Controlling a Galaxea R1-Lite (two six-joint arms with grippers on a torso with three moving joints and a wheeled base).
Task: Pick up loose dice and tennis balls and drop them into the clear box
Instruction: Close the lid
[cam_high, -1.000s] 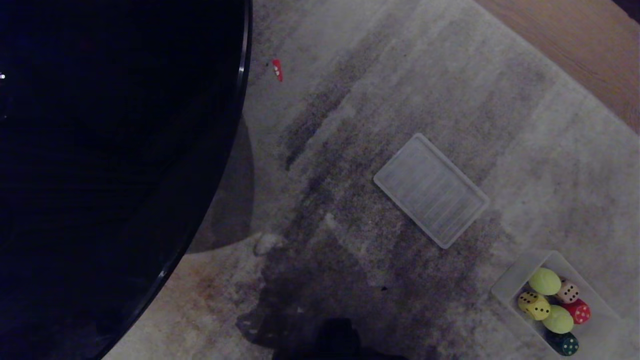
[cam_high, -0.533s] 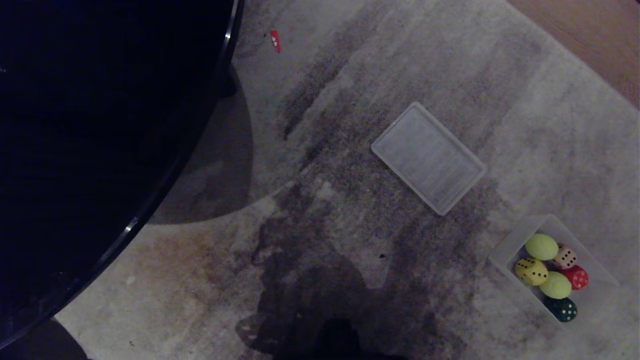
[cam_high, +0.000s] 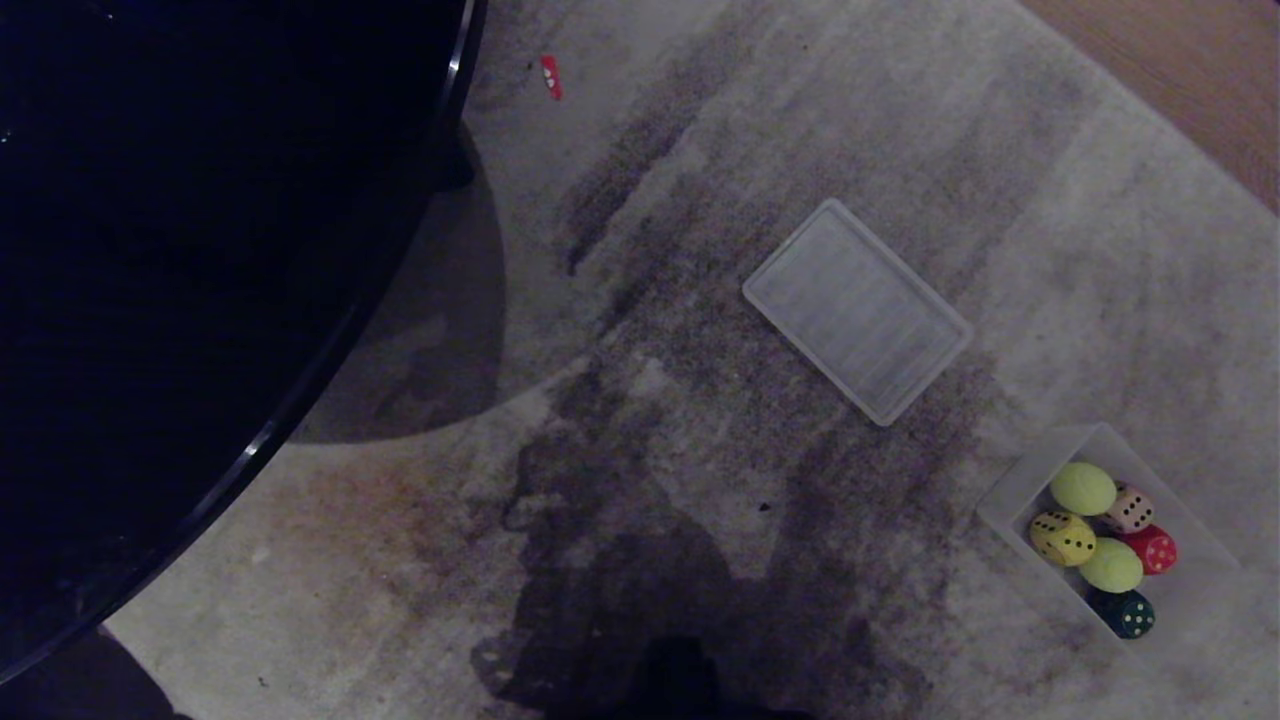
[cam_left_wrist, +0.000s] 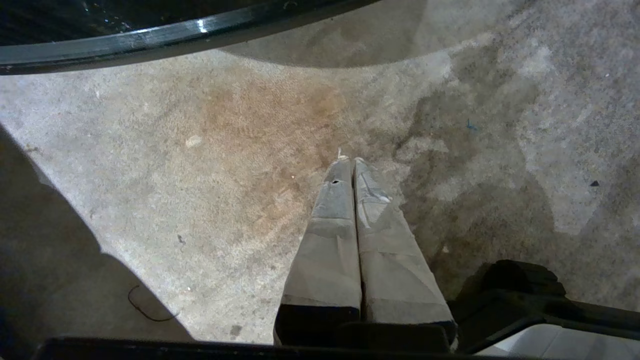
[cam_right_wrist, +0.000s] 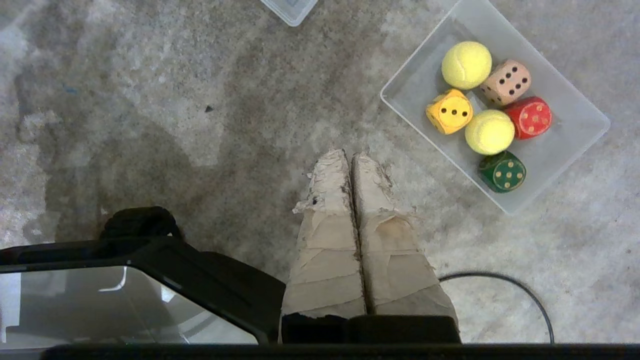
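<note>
Head view first: the small clear plastic box (cam_high: 1010, 500) with low walls sits on the grey stained carpet (cam_high: 700, 150) down at about 4 o'clock. Inside it are two fuzzy yellow-green tennis balls (cam_high: 1082, 488) plus four dice: a yellow die (cam_high: 1062, 537), a tan die (cam_high: 1130, 508), a red die (cam_high: 1153, 549) and a dark green die (cam_high: 1125, 613), all packed close together. Just up from it, near centre toward 2 o'clock, lies a flat ribbed translucent lid (cam_high: 857, 311), apart from the box. A big round black glossy bench (cam_high: 200, 250) fills the 9 o'clock side, and there's a tiny red scrap (cam_high: 550, 77) on the carpet around 12. No arms show here.

Left wrist view: the left claw (cam_left_wrist: 348, 161), tape-wrapped, is pressed fully together with nothing in it, hanging over bare carpet with the black bench rim at 12.

Right wrist view: the right claw (cam_right_wrist: 348, 156) is squeezed closed too and empty, over the carpet. The box with everything in it is at 2 o'clock from its tips, not touching.
</note>
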